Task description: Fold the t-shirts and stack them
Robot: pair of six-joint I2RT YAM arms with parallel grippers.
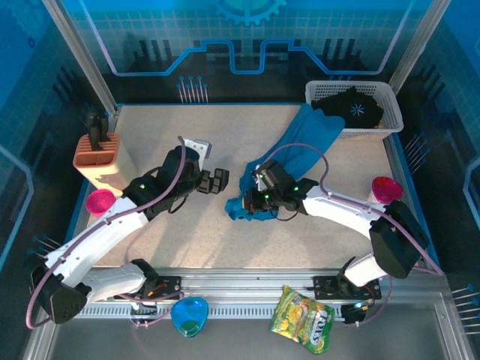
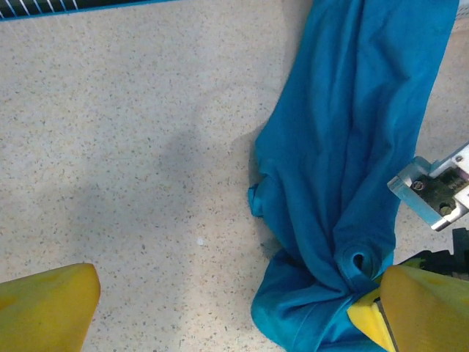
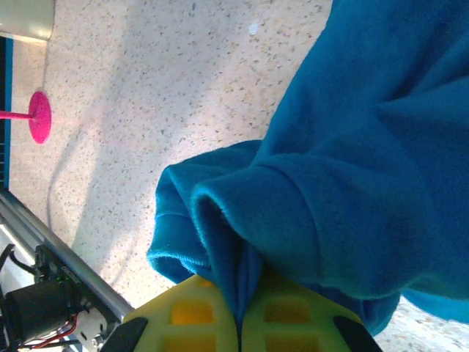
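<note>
On the table, right tool clamped on bunched teal-blue t-shirt; left tool spread wide, empty, near it

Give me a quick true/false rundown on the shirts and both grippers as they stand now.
1. The right gripper is shut on the teal t-shirt. True.
2. The left gripper is clamped on the same shirt. False: its fingers are wide open and hold nothing, with the shirt's bunched end lying next to one of them.
3. The black t-shirt lies in the white basket. True.
4. The teal t-shirt is folded flat. False: it is bunched and rumpled, strung out from beside the basket toward the middle of the table.
</note>
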